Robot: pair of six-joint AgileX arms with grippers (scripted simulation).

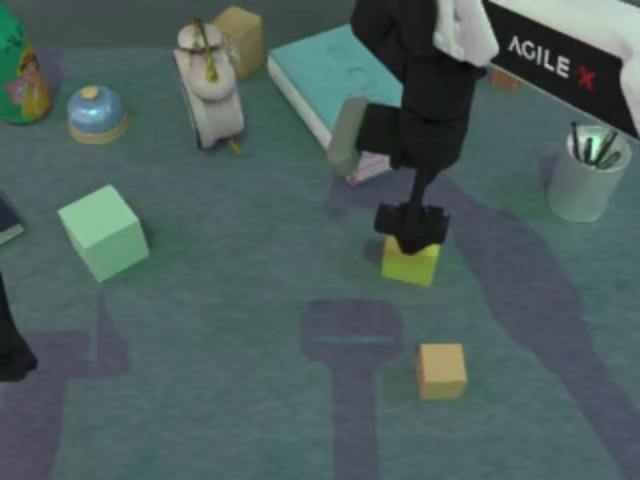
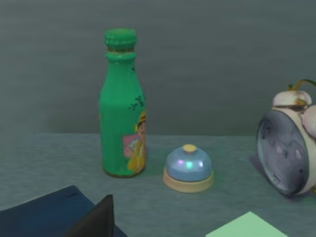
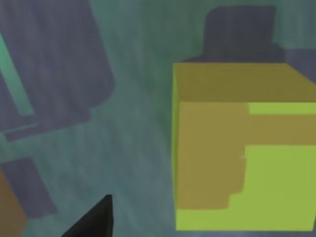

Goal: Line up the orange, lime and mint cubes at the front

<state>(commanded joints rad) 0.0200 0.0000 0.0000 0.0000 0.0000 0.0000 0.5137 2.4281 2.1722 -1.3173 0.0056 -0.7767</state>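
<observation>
Right gripper (image 1: 411,236): you see it over the lime cube (image 1: 411,262); grip, cannot tell.
Pen cup (image 1: 586,178): right of lime cube, holds pens (image 1: 597,146).
Left arm (image 1: 12,345): parked far left.

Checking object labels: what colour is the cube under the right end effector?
Yellow-green: the lime cube, clearest in the right wrist view.

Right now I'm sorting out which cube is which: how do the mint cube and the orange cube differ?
The mint cube is clearly larger than the orange cube. The mint cube is pale green; the orange cube is tan-orange. The mint cube sits at the table's left, farther back; the orange cube sits right of centre, nearer the front. Both are plain matte cubes resting free on the table, neither touched by a gripper.
</observation>
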